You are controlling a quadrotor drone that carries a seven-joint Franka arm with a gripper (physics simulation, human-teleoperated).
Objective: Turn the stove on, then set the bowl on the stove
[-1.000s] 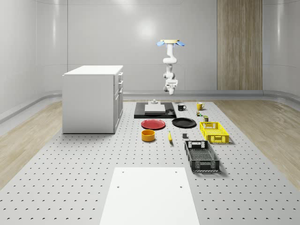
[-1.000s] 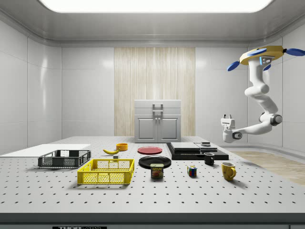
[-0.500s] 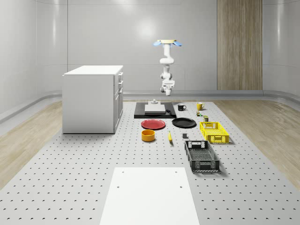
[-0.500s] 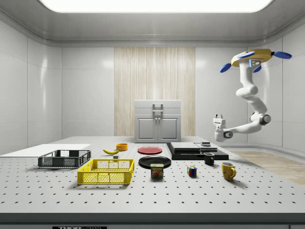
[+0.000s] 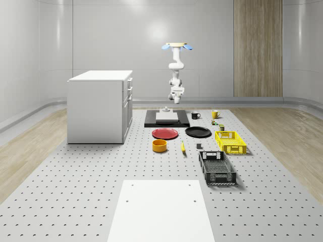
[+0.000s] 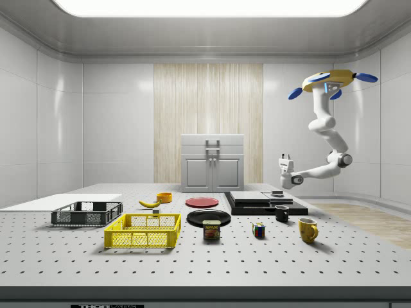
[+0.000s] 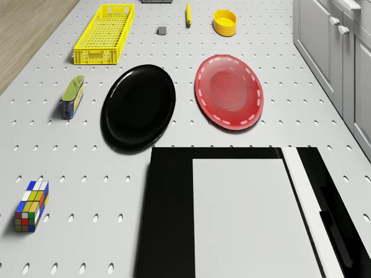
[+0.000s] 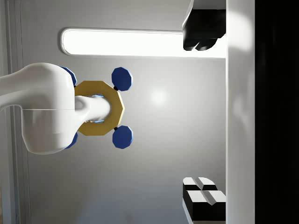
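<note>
drone (image 6: pixel 329 81) nearer stove (image 6: pixel 264 201) than before

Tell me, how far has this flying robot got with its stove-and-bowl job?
Nothing looks finished yet. The drone hovers beyond the stove's far end, its claw in the air above it, touching nothing. The yellow bowl sits on the table, away from the stove, so switching on and moving it remain.

bright even ceiling-panel (image 6: pixel 205 6) light, soft shadows, no blur

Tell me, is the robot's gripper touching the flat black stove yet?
Apart. The side view shows the gripper hanging in clear air above the stove.
</note>
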